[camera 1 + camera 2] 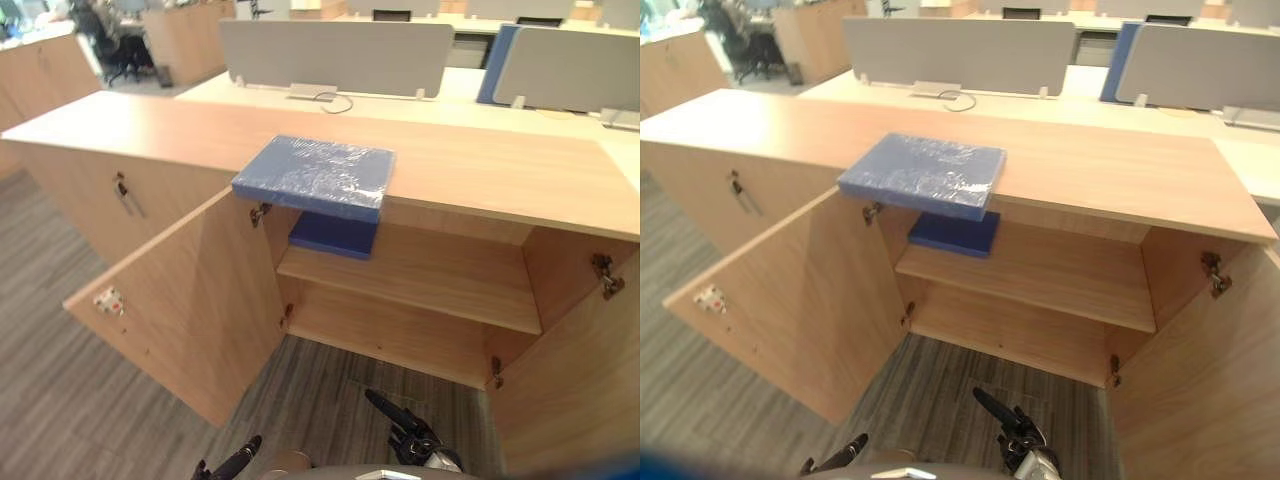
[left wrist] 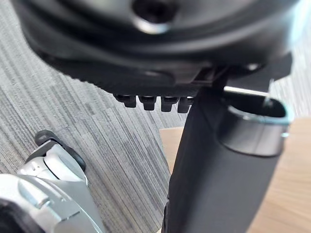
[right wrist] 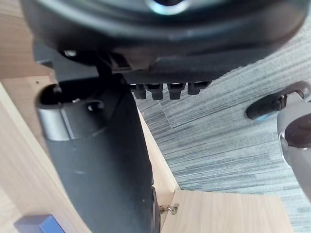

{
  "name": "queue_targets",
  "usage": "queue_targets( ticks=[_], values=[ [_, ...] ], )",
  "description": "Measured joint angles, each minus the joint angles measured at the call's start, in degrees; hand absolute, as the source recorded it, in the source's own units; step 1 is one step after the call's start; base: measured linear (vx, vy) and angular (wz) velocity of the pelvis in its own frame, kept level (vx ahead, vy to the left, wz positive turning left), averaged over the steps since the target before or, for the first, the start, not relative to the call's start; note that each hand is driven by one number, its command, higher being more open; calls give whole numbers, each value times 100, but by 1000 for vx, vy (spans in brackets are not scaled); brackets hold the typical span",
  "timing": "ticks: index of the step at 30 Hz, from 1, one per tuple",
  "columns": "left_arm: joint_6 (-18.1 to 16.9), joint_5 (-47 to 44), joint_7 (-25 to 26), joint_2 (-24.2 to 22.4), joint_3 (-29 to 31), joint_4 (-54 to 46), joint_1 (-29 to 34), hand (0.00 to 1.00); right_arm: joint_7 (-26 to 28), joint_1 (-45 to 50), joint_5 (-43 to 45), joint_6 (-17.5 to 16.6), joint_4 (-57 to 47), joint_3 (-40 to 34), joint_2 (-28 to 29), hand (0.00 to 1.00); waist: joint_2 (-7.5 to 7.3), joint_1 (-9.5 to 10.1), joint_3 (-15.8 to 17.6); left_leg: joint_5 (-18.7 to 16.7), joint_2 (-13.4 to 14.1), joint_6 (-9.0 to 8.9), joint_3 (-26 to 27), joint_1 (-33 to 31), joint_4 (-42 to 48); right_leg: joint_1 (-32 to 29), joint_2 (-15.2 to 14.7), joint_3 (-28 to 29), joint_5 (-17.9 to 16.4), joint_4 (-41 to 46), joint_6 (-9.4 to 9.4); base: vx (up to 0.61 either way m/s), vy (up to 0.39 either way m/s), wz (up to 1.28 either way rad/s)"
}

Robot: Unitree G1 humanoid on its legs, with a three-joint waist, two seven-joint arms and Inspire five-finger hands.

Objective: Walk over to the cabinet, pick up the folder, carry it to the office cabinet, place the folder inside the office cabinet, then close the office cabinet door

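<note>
The light wooden cabinet's left door (image 1: 190, 300) stands open over grey striped carpet (image 1: 60, 400). The left hand (image 1: 235, 462) hangs low, fingers straight and empty. The plastic-wrapped blue rectangular folder (image 1: 318, 175) lies flat on the cabinet top (image 1: 500, 170), its long side along the front edge and overhanging a dark blue slab (image 1: 335, 235) on the wooden shelf (image 1: 440, 280). The right hand (image 1: 405, 425) is also low, fingers loosely straight.

- Left hand (image 2: 160, 48): glossy black rounded shell with a round recessed screw.
- Right hand (image 3: 170, 43): the same black shell; thick black thumb (image 3: 102, 160) wearing a silver ring, small screws beside it.
</note>
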Motion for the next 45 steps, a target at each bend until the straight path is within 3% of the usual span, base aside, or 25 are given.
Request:
queue_targets(
  ticks=[1, 3, 6, 7, 8, 9, 10, 14, 17, 20, 21, 24, 25, 27, 29, 30, 31, 32, 36, 39, 40, 41, 43, 44, 45],
  values=[
    [-8, 13, -35, 85, -136, -4, -1, 100, -61, 19, -209, 73, -142, 8, -8, 100, -48, -13, 13, 39, -157, 42, 189, 269, -215, -510, -179, 263, 149, 1096, -307, 23, 85, -50],
    [-9, 63, -64, 210, -357, 22, -24, 100, -26, 75, -350, 53, -169, 19, -55, 100, -83, -107, -12, 22, -273, 71, 251, 403, -282, -733, -368, 244, 192, 1555, -536, 48, 40, -25],
    [-24, 106, -165, 242, -542, 6, -134, 100, -1, 48, -539, 45, -81, 28, -45, 100, -54, -142, -47, 63, -80, 44, 247, 656, -580, -783, -328, -221, -388, 890, -172, 73, -72, -16],
    [-51, 103, -198, 280, -666, 2, -175, 100, 17, 15, -539, 44, -22, 40, -53, 100, -45, -174, -55, 84, 79, -18, 192, 642, -618, -764, -128, -370, -558, 176, -35, 19, -174, 4],
    [-85, 75, -246, 310, -696, -1, -219, 100, 16, 1, -538, 35, 22, 108, -61, 100, -99, -196, -51, 101, 149, -129, 144, 594, -625, -710, 62, -342, -546, -594, -7, 3, -238, 21],
    [-106, 26, -286, 358, -739, -14, -235, 100, -2, -1, -538, 34, 47, 233, -79, 100, -204, -236, -45, 115, 160, -214, 34, 538, -634, -634, 152, -286, -463, -1072, 283, 59, -250, 45],
    [-91, 28, -301, 327, -874, -2, -267, 100, -5, -6, -535, 47, 157, 249, -178, 100, -165, -278, -159, 207, 225, -375, -207, 596, -810, -487, 283, -535, -361, -1380, 161, 110, -309, 56],
    [-84, -38, -368, 197, -926, -38, -275, 100, -34, -32, -534, 50, 331, 289, -380, 100, -125, -304, -193, 529, 523, -575, -334, 770, -1455, -396, 620, -699, -253, -1750, -2, 124, -243, 16],
    [-88, -88, -372, 208, -924, -33, -253, 100, -58, 14, -531, 28, 346, 291, -415, 100, -151, -326, -178, 452, 669, -685, -447, 933, -1495, -34, 785, -863, -228, -2079, -45, 117, -127, 14],
    [-89, -92, -365, 206, -910, -44, -295, 100, -47, -41, -525, -22, 345, 497, -429, 100, -80, -326, -42, 61, 835, -782, -538, 670, -741, 143, 931, -967, -243, -2186, -73, 81, -39, 14],
    [-82, -90, -374, 212, -856, -91, -387, 100, -34, -106, -526, -36, 331, 511, -407, 100, -72, -324, 125, -162, 871, -769, -680, 156, 394, 263, 1003, -988, -282, -2254, -139, 55, -13, 8],
    [-79, -304, -361, 158, -810, -253, -382, 100, -70, -159, -528, -32, 329, 508, -459, 100, -18, -290, 309, -60, 950, -744, -910, -659, 2381, 658, 1112, -989, -305, -2393, -188, 61, 14, -5],
    [-80, -314, -361, 147, -810, -264, -371, 100, -90, -160, -528, -34, 324, 509, -475, 100, -2, -281, 308, -207, 973, -786, -858, -673, 2480, 749, 1111, -983, -305, -2441, -188, 110, 55, -9],
    [-76, -344, -363, 140, -853, -352, -317, 100, -116, -156, -528, -30, 315, 509, -486, 100, -2, -276, 308, -512, 989, -805, -752, -695, 2289, 855, 1074, -976, -313, -2511, -176, 84, 74, -6],
    [-61, -471, -403, 142, -1027, -547, -193, 100, -125, -152, -530, 2, 304, 510, -480, 100, 50, -257, 229, -464, 915, -571, -721, -512, 1036, 791, 1015, -970, -390, -2521, -10, 149, 182, 0],
    [-48, -471, -414, 176, -1036, -549, -201, 100, -124, -153, -530, 7, 304, 511, -458, 100, 1, -267, 228, -476, 865, -559, -724, -472, 915, 777, 975, -981, -390, -2521, -1, 171, 172, 19],
    [-2, -491, -416, 293, -1095, -593, -201, 100, -122, -114, -537, 29, 307, 509, -354, 100, -201, -273, 207, -395, 687, -508, -675, -379, 600, 708, 794, -1013, -381, -2509, 38, 170, 140, 14],
    [8, -539, -402, 316, -1095, -626, -186, 100, -115, -84, -539, 47, 296, 506, -303, 100, -274, -242, 167, -359, 583, -459, -610, -305, 473, 705, 662, -1011, -346, -2510, 99, 162, 129, 8],
    [49, -492, -393, 372, -1506, -809, -55, 100, -79, -18, -552, 56, 171, 457, -206, 100, -222, -231, 74, -263, 351, -300, -416, 166, -34, 746, 356, -956, -227, -2289, 290, 142, 127, -14],
    [88, 166, -466, 343, -2013, -1259, 105, 100, -72, -29, -892, 95, -98, 401, -233, 100, -30, -180, 73, -131, 237, -158, -194, 448, -415, -271, 136, -604, -206, -288, 289, 90, 131, -31],
    [94, 274, -510, 350, -2146, -1494, 137, 100, -78, -22, -1010, 116, -221, 383, -256, 100, -50, -195, 152, -107, 172, -122, -161, 569, -486, -775, 29, -352, -185, 698, 95, 29, 69, -11],
    [114, 264, -573, 357, -2161, -1596, 128, 100, -80, -41, -1043, 134, -240, 418, -226, 100, -62, -199, 188, -108, 135, -120, -159, 611, -492, -1072, 2, -241, -431, 1028, -21, 12, 36, 1],
    [129, 136, -626, 381, -2159, -1673, 170, 100, -91, -33, -1042, 130, -286, 487, -136, 100, -116, -202, 186, -109, 155, -124, -204, 666, -551, -1169, 23, -324, -529, 498, 46, -13, -70, 10],
    [147, 6, -639, 413, -2152, -1773, 230, 100, -92, -22, -1039, 129, -269, 544, -89, 100, -184, -200, 165, -136, 139, -176, -246, 649, -550, -1159, 87, -321, -425, -25, 115, 2, -191, 24],
    [185, -221, -639, 413, -2145, -1947, 329, 100, -92, 17, -1037, 131, -202, 708, -94, 100, -301, -239, 91, -116, 158, -271, -356, 631, -605, -908, 131, -372, -602, -659, 265, 23, -197, 21]
  ],
)
